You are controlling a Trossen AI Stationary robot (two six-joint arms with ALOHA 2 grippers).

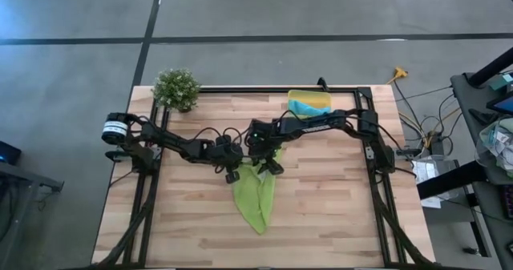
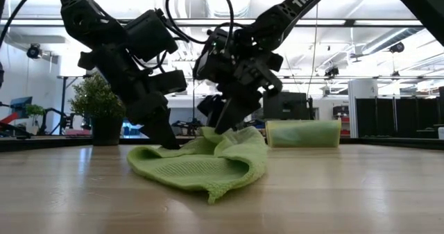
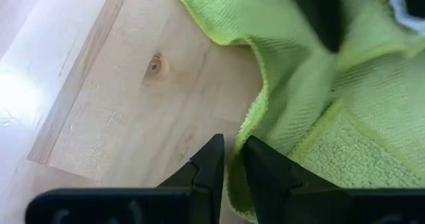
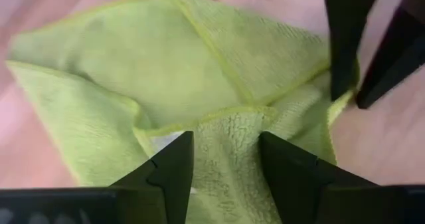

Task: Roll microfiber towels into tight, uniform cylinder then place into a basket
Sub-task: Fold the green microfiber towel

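Note:
The lime-green microfiber towel (image 1: pixel 255 194) lies crumpled on the wooden table, its near end flat on the wood and its far end raised. My left gripper (image 1: pixel 232 172) (image 3: pixel 232 167) is at the towel's far left edge, its fingers almost together on that edge. My right gripper (image 1: pixel 272 166) (image 4: pixel 226 161) is at the far right part, closing on a raised bunch. The yellow basket (image 1: pixel 318 98) stands at the table's far edge with the turquoise towel (image 1: pixel 304 109) inside. My left gripper pinches the towel's hemmed left edge (image 3: pixel 247 127) between its two fingers, slanting down from the table's left. The cloth beside it lies slack on the wood. My right gripper has a folded bunch of several layers (image 4: pixel 226 141) between its fingers, slanting down from the far right. That bunch (image 2: pixel 232 133) stands raised above the table while the rest of the towel rests on it.
A small potted plant (image 1: pixel 176 89) stands at the far left corner. A black frame (image 1: pixel 365 126) runs along the table's far, left and right sides. Bare wood lies near the front edge on both sides of the towel.

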